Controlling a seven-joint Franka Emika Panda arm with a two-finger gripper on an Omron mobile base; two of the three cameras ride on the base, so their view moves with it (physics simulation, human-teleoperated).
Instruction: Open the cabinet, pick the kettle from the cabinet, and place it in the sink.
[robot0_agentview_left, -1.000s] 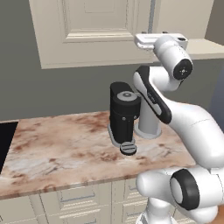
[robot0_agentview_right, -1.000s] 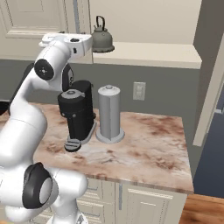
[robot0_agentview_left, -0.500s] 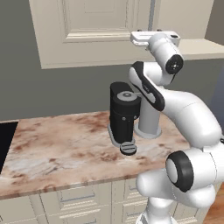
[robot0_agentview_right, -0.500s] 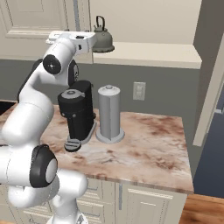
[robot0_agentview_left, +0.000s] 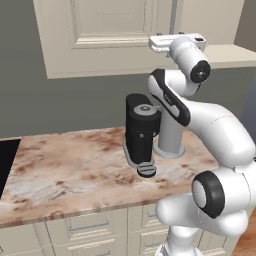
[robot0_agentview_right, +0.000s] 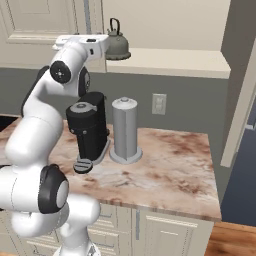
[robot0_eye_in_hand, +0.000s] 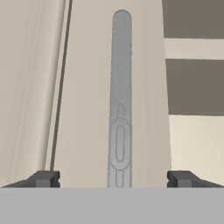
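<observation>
Cream wall cabinet with raised-panel doors (robot0_agentview_left: 100, 35) fills the top of the left base view; we see its left door shut, and its long vertical silver bar handle (robot0_eye_in_hand: 120, 100) runs up the middle of the hand view. Marbled brown stone counter (robot0_agentview_right: 170, 160) lies below. White arm reaches up to the cabinet's lower edge at about 1 o'clock in the left base view. Black coffee machine (robot0_agentview_right: 89, 127) stands on the counter, grey cylindrical canister (robot0_agentview_right: 125, 130) just beside it at 3 o'clock. Small squat grey-green metal kettle (robot0_agentview_right: 117, 45) sits on the cabinet shelf, just past the hand. Gripper (robot0_eye_in_hand: 113, 178) spread wide, fingertips (robot0_eye_in_hand: 43, 178) either side of the handle, not touching it.
</observation>
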